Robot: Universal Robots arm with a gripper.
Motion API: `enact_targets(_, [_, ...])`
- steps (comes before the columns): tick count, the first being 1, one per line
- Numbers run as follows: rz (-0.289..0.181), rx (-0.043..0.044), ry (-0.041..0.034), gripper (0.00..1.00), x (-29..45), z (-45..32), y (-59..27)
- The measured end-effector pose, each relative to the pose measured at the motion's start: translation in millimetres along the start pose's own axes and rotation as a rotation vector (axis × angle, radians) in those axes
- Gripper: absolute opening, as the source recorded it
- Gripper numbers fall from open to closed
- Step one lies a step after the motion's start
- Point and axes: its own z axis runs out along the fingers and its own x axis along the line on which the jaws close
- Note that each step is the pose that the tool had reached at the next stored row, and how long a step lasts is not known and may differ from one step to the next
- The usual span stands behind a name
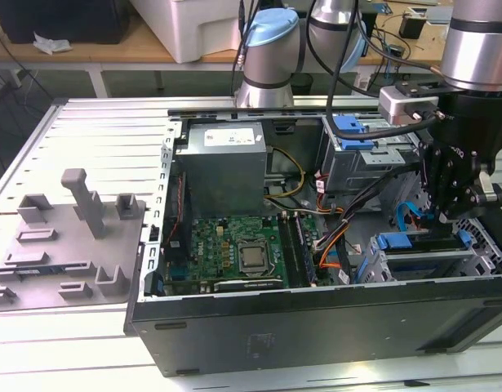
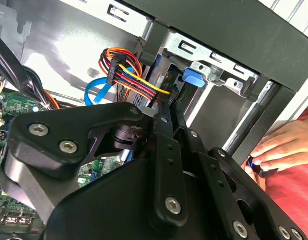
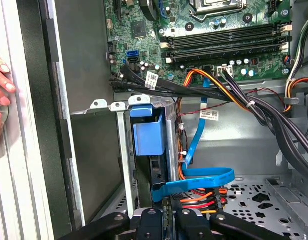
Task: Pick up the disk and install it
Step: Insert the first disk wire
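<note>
Exterior view, sweeping from nine o'clock: a grey moulded fixture (image 1: 79, 237) sits on the table, well apart from the work. At the centre lies the open computer case (image 1: 316, 327), with the motherboard (image 1: 234, 253) at six o'clock of the power supply (image 1: 222, 163). Over at four o'clock is the drive cage (image 1: 422, 265), and there's the disk (image 1: 422, 245), blue carrier and all, lying in the cage's slot. Right above it, at three o'clock, the gripper (image 1: 448, 214) reaches down into the bay.

First wrist view now: the carrier's blue end sits between the cage rails, and the gripper's fingers (image 3: 186, 222) are drawn narrow, lined up with the disk's near edge. Whether they pinch it or merely press on it, I cannot tell.

So this looks like the seating stage. To do it well, the disk should stay square to the rails and travel straight along the slot, since any tilt would likely jam the carrier. The blue flat cable (image 3: 194, 180) loops just beside the fingers, and the red-and-orange wire bundle (image 2: 128, 75) hangs near the tips; either could snag. A person's hand (image 2: 276, 150) is beyond the case edge near the cage, so a slow, gentle push seems wise.
</note>
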Motion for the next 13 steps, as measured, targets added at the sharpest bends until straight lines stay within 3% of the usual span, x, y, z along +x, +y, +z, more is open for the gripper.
enact_targets(13, [0.000, 0.0001, 0.0003, 0.17, 1.0, -4.8, -0.6])
